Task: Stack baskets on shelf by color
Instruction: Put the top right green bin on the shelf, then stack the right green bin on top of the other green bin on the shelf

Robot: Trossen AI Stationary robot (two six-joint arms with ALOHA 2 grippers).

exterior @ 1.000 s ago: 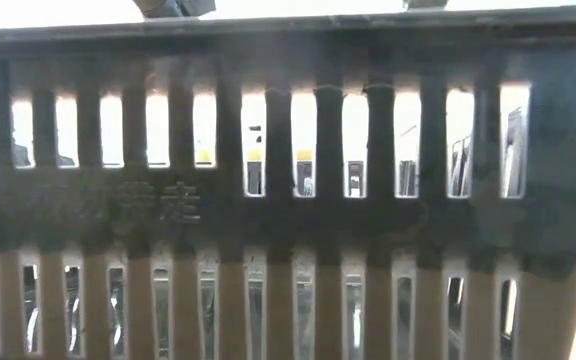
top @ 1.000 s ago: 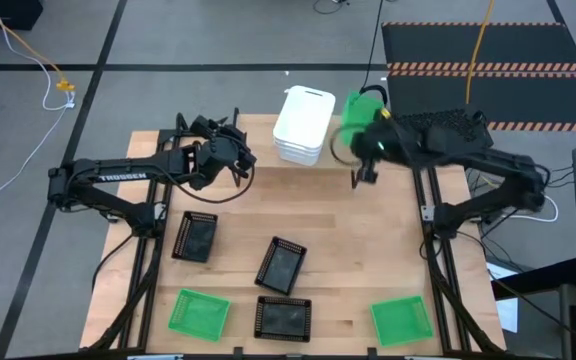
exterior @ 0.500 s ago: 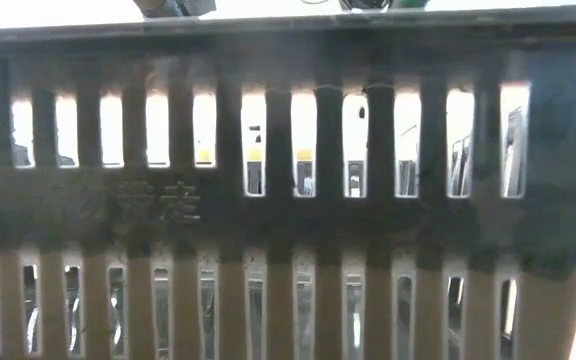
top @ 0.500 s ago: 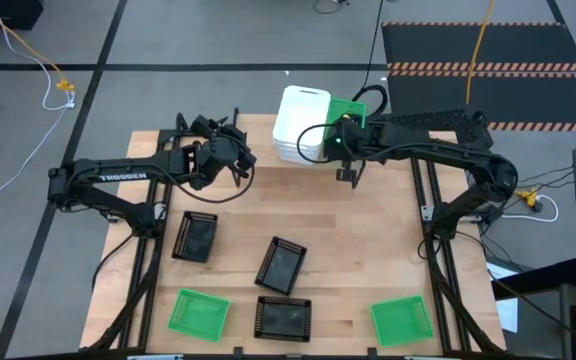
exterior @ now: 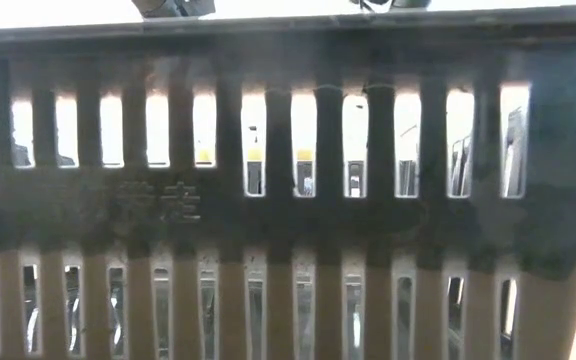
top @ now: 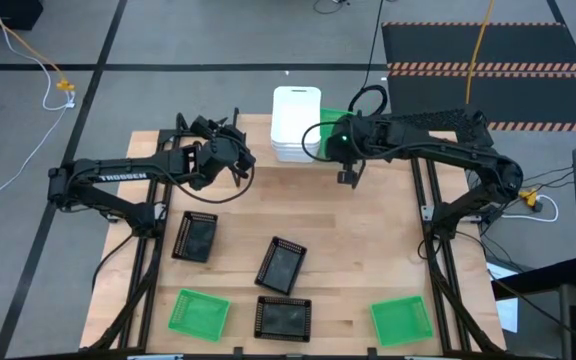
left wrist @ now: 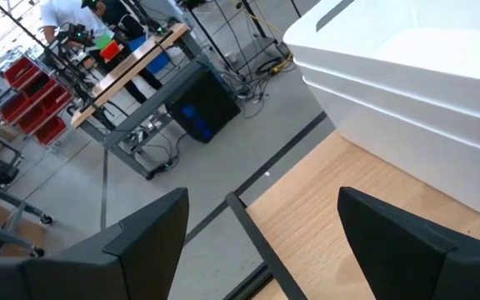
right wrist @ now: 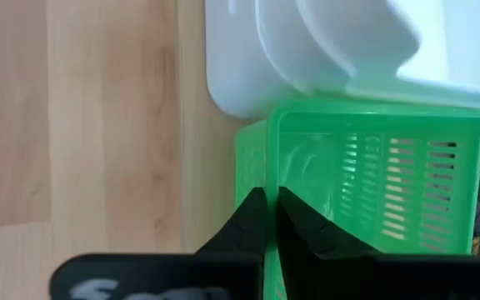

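**Right gripper pinches a green basket beside the white stack**

The right gripper (right wrist: 267, 218) has its two dark fingers pressed together on the wall of a green basket (right wrist: 373, 179), which it holds at the far edge of the table (top: 368, 240). This basket sits just beside the stack of white baskets (top: 296, 122), touching or nearly touching its side; in the high view the arm covers most of it.

The left gripper (left wrist: 257, 242) hangs with its fingers spread wide and nothing between them, near the white stack but apart from it, over the table's far left part.

Three black mesh baskets (top: 282, 263) lie well apart from both grippers on the near half of the table, and two more green baskets (top: 199, 312) rest at the near edge, one left and one right. All of these are empty. The low view is filled by the slotted wall of a black basket (exterior: 288, 200) close to the lens.
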